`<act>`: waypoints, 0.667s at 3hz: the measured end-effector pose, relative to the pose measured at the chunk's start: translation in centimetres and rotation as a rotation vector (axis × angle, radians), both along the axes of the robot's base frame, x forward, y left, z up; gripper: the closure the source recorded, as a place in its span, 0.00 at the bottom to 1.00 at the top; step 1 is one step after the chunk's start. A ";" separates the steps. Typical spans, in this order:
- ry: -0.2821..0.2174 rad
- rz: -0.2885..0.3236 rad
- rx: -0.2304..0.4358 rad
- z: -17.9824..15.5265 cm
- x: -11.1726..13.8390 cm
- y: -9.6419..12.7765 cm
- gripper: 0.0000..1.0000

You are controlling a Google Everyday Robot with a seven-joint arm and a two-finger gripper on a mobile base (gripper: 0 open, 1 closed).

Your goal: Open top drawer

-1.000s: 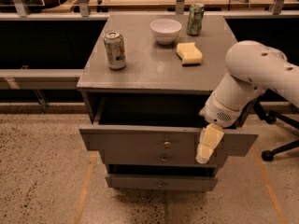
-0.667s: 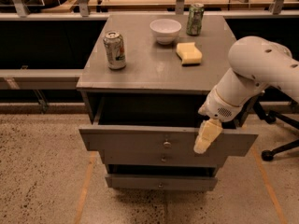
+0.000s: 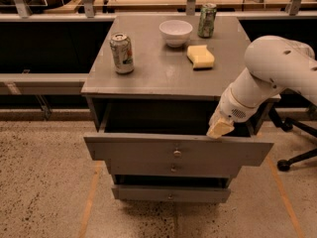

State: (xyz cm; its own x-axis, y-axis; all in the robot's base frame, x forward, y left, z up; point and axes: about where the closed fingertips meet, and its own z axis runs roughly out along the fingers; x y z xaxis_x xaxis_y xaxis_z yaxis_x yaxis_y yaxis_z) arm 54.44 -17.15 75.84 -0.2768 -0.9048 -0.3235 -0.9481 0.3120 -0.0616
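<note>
The top drawer [image 3: 133, 150] is the widest grey front of the cabinet, with a small round knob [image 3: 177, 153] at its centre. It stands pulled out from under the grey cabinet top [image 3: 163, 73], with a dark gap behind its front. My gripper [image 3: 219, 128], beige-tipped on a white arm [image 3: 270, 71], is at the drawer front's upper edge, right of the knob and partly above the drawer's opening. Two narrower drawer fronts sit below, the middle [image 3: 148, 169] and the lowest [image 3: 148, 193].
On the cabinet top stand a silver can [image 3: 122, 53], a white bowl [image 3: 176, 32], a green can [image 3: 207, 20] and a yellow sponge [image 3: 200, 56]. An office chair base [image 3: 294, 157] is at the right. A grey bench rail [image 3: 39, 81] runs at the left.
My gripper has moved from in front of the drawer face to its upper edge. The arm has shifted slightly right. The drawer has not visibly moved.
</note>
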 end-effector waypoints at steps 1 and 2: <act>-0.064 0.024 -0.011 -0.5 1.5 -0.1 0.88; -0.129 0.085 -0.009 -1.2 2.7 0.5 1.00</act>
State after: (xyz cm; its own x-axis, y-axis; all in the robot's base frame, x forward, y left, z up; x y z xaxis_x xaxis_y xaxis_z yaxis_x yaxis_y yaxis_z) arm 57.09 -16.68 74.62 -0.1562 -0.9261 -0.3435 -0.9551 0.2303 -0.1865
